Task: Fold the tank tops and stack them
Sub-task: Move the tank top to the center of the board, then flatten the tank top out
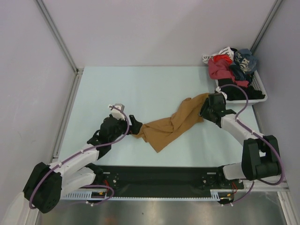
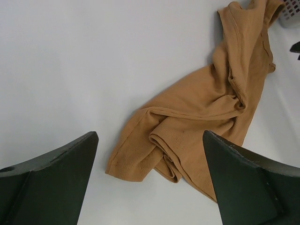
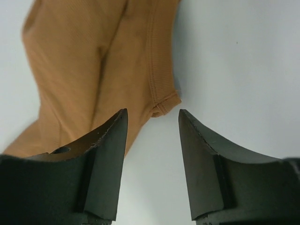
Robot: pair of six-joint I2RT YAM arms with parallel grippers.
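Note:
A tan-brown tank top (image 1: 173, 124) lies crumpled in a long diagonal strip across the middle of the table. My left gripper (image 1: 136, 126) is at its near-left end, open wide. In the left wrist view the bunched hem of the tank top (image 2: 201, 108) lies on the table just beyond the left gripper (image 2: 150, 136), untouched. My right gripper (image 1: 206, 105) is at the far-right end of the strip. In the right wrist view the right gripper (image 3: 152, 111) stands open with bare table between the jaws. A corner of the tank top (image 3: 93, 56) lies just past the tips.
A white basket (image 1: 260, 96) at the back right holds a heap of red, black and blue clothes (image 1: 232, 68). Grey walls close in the table on the left, back and right. The arms' black base rail (image 1: 159, 176) runs along the near edge.

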